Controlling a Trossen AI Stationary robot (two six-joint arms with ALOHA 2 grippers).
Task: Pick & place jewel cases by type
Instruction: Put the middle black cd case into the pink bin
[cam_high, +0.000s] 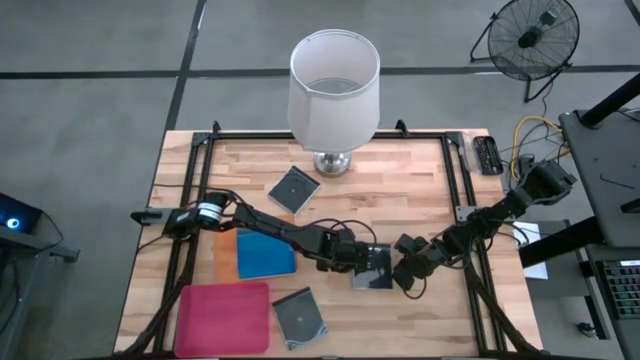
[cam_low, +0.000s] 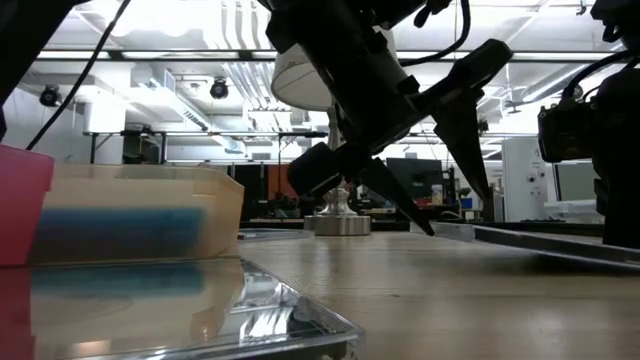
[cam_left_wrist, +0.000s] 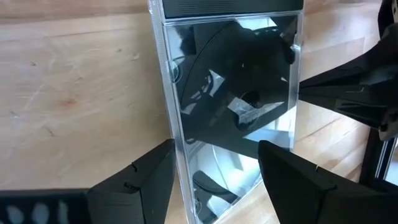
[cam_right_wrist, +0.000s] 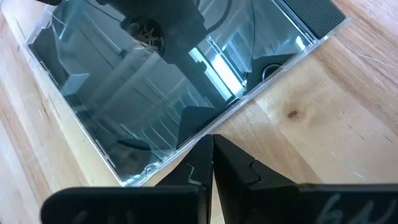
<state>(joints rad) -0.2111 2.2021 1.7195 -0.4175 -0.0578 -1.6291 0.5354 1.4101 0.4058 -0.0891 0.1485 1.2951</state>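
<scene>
A dark grey-transparent jewel case (cam_high: 375, 272) lies on the wooden table between both grippers. My left gripper (cam_high: 360, 258) is open. In its wrist view the left gripper (cam_left_wrist: 216, 149) has its fingers spread over the case (cam_left_wrist: 236, 81). My right gripper (cam_high: 402, 275) is shut at the case's right side. Two more grey cases lie flat, one (cam_high: 295, 188) by the lamp and one (cam_high: 300, 316) near the front edge. A blue case (cam_high: 266, 254) lies in the orange tray (cam_high: 227, 256). My left gripper's open fingers (cam_left_wrist: 155, 177) stand over the case's left side; I cannot tell whether they touch it. My right gripper (cam_right_wrist: 211, 143) meets the case's clear edge (cam_right_wrist: 199, 127) with its shut fingertips, coming slanting down from the table's right. The case lies on the table.
A white-shaded lamp (cam_high: 333, 90) stands at the far middle of the table. The magenta-pink tray (cam_high: 225, 318) sits at the near left corner. A black frame rail (cam_high: 462, 190) runs along the right side, with a dark remote-like object (cam_high: 487, 155) beyond it.
</scene>
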